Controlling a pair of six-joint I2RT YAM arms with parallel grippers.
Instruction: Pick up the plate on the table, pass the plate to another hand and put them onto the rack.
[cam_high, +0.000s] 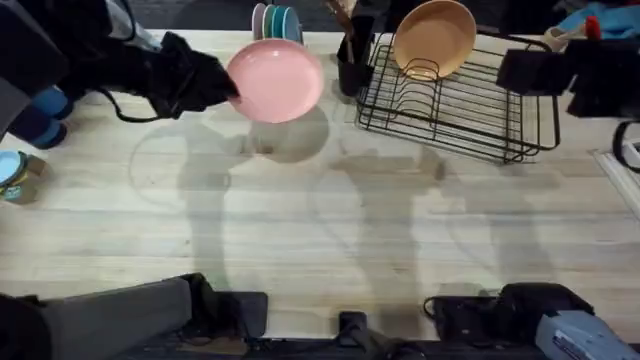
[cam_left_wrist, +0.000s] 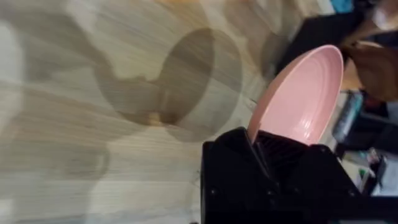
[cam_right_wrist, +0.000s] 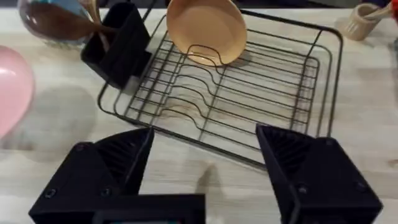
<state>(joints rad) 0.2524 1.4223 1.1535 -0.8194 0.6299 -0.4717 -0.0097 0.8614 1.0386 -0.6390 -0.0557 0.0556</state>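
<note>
Your table (cam_high: 320, 250) carries the rack (cam_high: 455, 105) at its far right, with an orange plate (cam_high: 433, 38) standing upright in the slots and a black cup (cam_high: 352, 62) clipped at its left end. Your left gripper (cam_high: 225, 85) is clenched on the rim of the pink plate (cam_high: 276, 80), holding it in the air left of the rack. Your right gripper (cam_right_wrist: 205, 168) hangs wide apart, empty, facing the rack.
</note>
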